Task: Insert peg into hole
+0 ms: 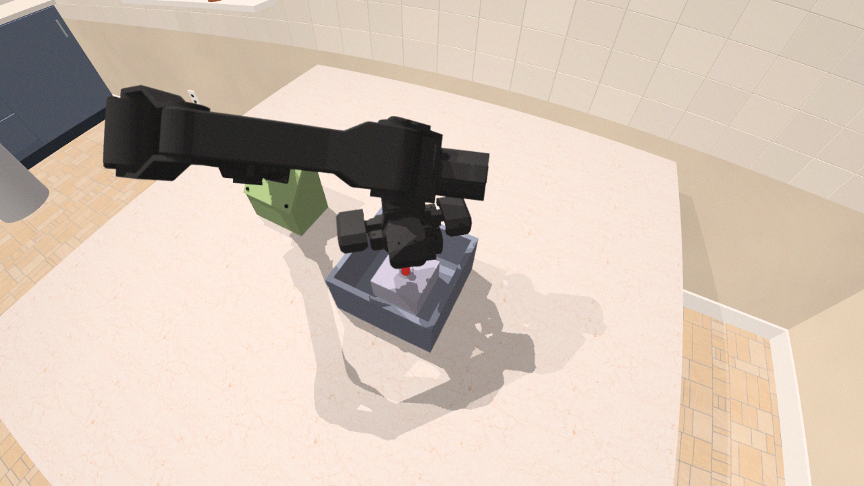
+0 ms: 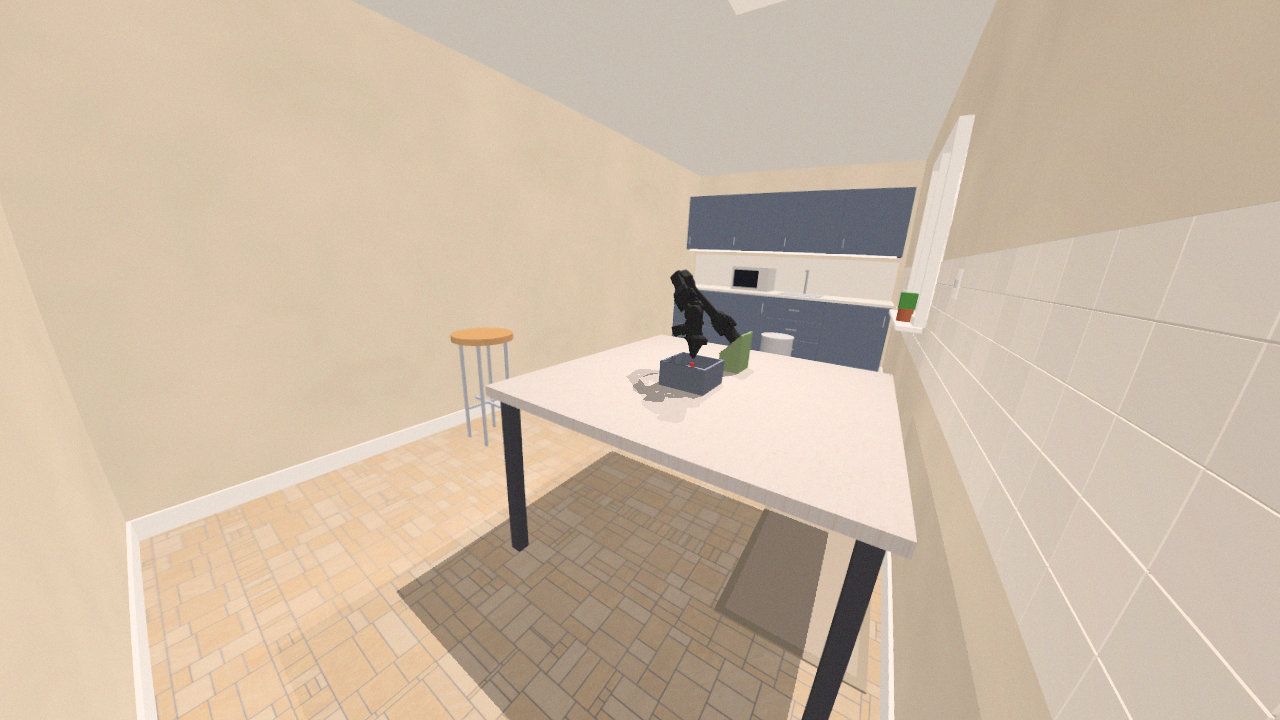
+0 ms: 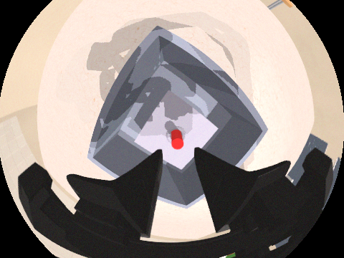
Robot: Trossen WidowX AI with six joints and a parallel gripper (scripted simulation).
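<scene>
The red peg (image 3: 177, 139) stands upright in the hole of the pale plate (image 3: 170, 143) at the bottom of the open grey-blue box (image 3: 177, 115). Only its top end shows above the plate. It also shows in the top view (image 1: 406, 271) and as a red dot in the exterior view (image 2: 691, 364). My gripper (image 3: 178, 153) is open and hangs above the box, apart from the peg, with nothing between its fingers. In the top view the gripper (image 1: 406, 254) is above the box (image 1: 403, 289).
A green block (image 1: 288, 202) stands on the table just behind the box, under my arm. A stool (image 2: 481, 338) stands off the table's left side. The table edges are far from the box.
</scene>
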